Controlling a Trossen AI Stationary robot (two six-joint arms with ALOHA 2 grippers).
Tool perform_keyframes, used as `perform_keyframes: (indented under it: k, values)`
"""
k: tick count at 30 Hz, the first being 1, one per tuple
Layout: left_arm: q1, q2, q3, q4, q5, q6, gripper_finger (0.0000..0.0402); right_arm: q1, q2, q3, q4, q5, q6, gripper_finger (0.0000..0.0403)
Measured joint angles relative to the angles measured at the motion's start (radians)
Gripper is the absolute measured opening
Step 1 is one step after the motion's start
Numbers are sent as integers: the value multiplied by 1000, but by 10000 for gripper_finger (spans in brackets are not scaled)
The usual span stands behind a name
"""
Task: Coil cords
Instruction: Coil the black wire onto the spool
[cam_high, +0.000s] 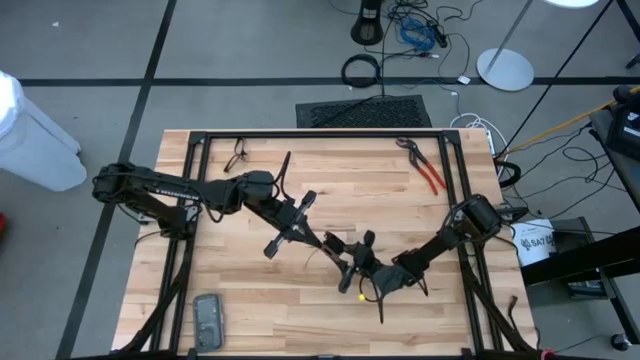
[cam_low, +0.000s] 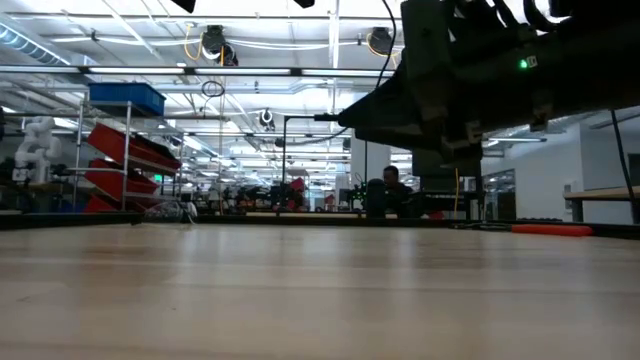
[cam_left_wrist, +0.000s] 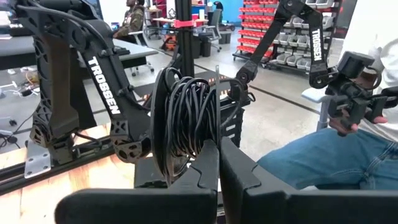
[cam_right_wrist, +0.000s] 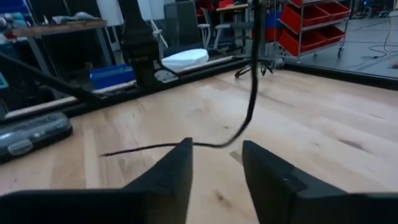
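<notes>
Cord (cam_right_wrist: 249, 93) hangs just ahead of right tool (cam_right_wrist: 216, 163), fingers apart; left tool (cam_left_wrist: 219, 163) together.

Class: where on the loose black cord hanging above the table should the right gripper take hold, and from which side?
Judging by the right wrist view, grip the cord at its low sag above the wood, coming from above with jaws straddling it; there it runs crosswise, thin and unobstructed.

Cord (cam_right_wrist: 205, 144) held above table (cam_high: 330, 170) mid-front, pliers (cam_high: 424, 166) behind-right — apart
</notes>
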Motion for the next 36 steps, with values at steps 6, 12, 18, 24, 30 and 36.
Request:
perform_keyframes:
  k: [6,12,18,24,30,36]
  values:
    - [0,1,0,0,0,1,2,-17,0,0,17,-4,-14,65]
    - [0,1,0,-1,0,2,2,-9,0,0,38,-1,-24,6]
    - [0,1,0,0,0,3,2,5,0,0,51,-3,-11,3]
    - [-7,1,0,-1,0,30,2,11,0,0,49,4,-12,8]
    - [-17,1,0,-8,-2,91,2,15,0,0,50,4,-7,42]
    - [-44,1,1,-99,-190,229,2,76,-69,0,-70,4,-47,71]
